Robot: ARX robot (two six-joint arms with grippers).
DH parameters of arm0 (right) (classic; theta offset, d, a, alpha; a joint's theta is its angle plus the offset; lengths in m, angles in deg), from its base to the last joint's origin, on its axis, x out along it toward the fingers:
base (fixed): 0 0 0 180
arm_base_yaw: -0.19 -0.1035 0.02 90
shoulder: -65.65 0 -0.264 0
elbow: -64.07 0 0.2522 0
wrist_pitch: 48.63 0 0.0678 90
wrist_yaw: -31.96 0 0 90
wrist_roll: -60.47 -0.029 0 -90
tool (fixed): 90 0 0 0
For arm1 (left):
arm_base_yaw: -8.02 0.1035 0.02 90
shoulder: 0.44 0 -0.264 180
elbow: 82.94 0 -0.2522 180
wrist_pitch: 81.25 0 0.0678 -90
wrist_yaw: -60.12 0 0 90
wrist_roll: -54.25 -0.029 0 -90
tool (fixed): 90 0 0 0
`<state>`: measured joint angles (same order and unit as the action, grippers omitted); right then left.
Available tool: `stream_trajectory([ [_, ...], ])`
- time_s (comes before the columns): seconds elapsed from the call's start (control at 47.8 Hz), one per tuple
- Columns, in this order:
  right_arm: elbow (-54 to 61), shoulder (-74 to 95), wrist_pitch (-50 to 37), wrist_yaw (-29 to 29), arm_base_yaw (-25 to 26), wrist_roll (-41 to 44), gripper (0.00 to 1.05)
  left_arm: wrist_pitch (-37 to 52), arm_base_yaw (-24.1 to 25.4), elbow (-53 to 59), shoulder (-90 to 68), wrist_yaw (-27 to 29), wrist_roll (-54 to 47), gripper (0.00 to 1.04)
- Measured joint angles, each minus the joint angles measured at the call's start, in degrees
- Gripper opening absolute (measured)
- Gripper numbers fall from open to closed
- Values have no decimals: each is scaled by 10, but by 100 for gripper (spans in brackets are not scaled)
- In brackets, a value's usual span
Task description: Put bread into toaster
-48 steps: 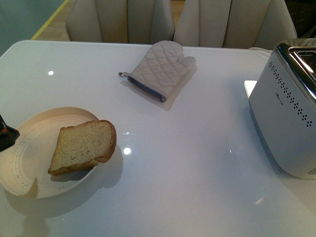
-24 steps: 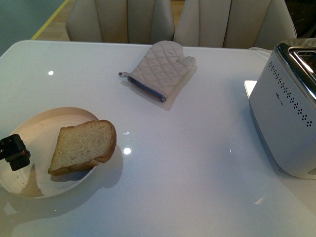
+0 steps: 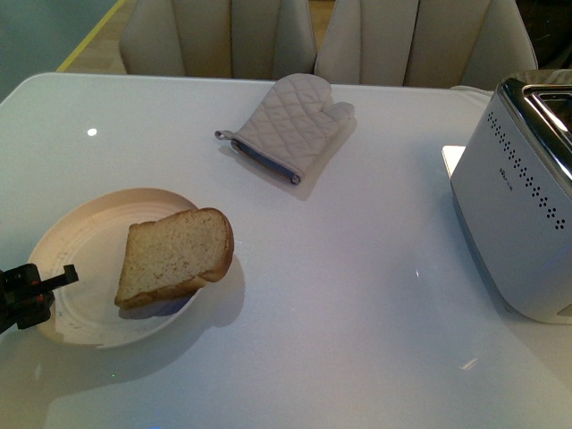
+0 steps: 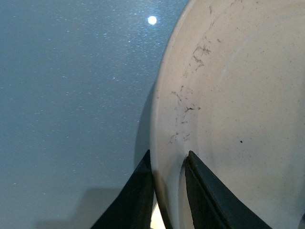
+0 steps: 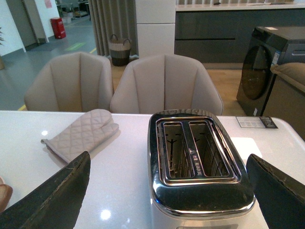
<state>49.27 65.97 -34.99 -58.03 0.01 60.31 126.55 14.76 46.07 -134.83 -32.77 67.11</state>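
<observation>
**A:** Survey, largest item first. Where does everything stand?

**B:** The white table (image 3: 357, 295) carries it all. The toaster (image 3: 514, 214) sits at its right edge. The right wrist view shows both slots (image 5: 172, 150) facing up and empty. The cream plate (image 3: 80, 232) lies at the left, well apart from the toaster. The bread (image 3: 174, 257) rests tilted on the plate, its crust end overhanging the rim on the toaster side. An oven mitt (image 3: 290, 125) lies toward the far edge, off the line between plate and toaster.

**A:** Gripper status?

**B:** The left gripper (image 4: 168, 155) has its jaws closed on the plate's near-left rim, one finger outside and one inside. The right gripper (image 5: 167, 157) faces the toaster from the robot's side, jaws wide apart, holding nothing.

**A:** The step in hand?

**B:** My reading is that the plate is being handled to present the bread. The slice itself is not yet gripped.

**A:** Procedure for doing it well?

**B:**
1. Keep the plate flat on the table. Lifting the held rim would probably tip the slice off its overhanging side.
2. Move slowly. The glossy top likely offers little friction.
3. Release the rim before reaching for the bread.
4. Take the slice by its flat faces near the crust, so that it hangs on edge.
5. Align it lengthwise with one slot before lowering.
</observation>
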Motion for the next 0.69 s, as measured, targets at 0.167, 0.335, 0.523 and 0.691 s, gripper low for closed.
stream_trajectory([
  [0.167, 0, 0, 0, 0, 0, 0, 96, -10, -53, 0, 12, -3, 29, 5],
  [0.335, 0, 0, 0, 0, 0, 0, 96, -21, -141, 3, 14, 1, 66, 5],
  [0.523, 0, 0, 0, 0, 0, 0, 96, -35, -212, -4, 14, 14, 122, 5],
  [0.691, 0, 0, 0, 0, 0, 0, 96, -57, -272, -27, 12, 28, 177, 5],
])
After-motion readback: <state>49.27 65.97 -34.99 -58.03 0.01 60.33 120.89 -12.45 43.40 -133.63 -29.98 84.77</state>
